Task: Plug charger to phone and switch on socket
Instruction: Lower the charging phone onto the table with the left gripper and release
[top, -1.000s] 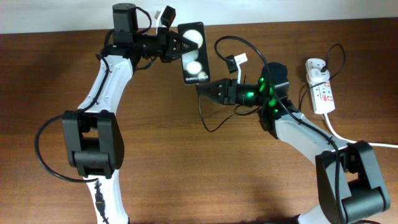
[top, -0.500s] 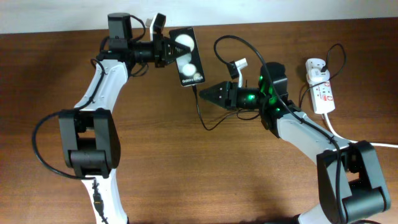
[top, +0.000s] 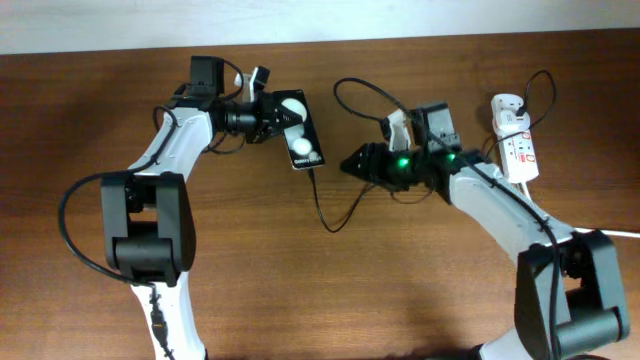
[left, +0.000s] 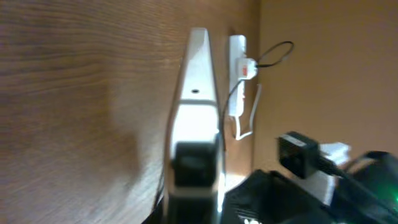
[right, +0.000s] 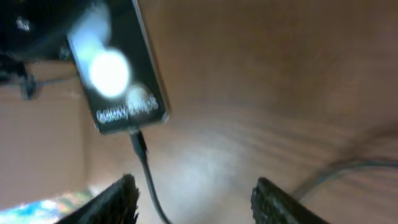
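Black and glossy, the phone shows two round white glares and small white lettering. The left tool is clamped on its upper end. The thin black charger cable meets the phone's lower edge and loops across the wooden bench. The right tool, fingers spread wide and holding nothing, points at the phone from just beside it. The white socket lies far right.
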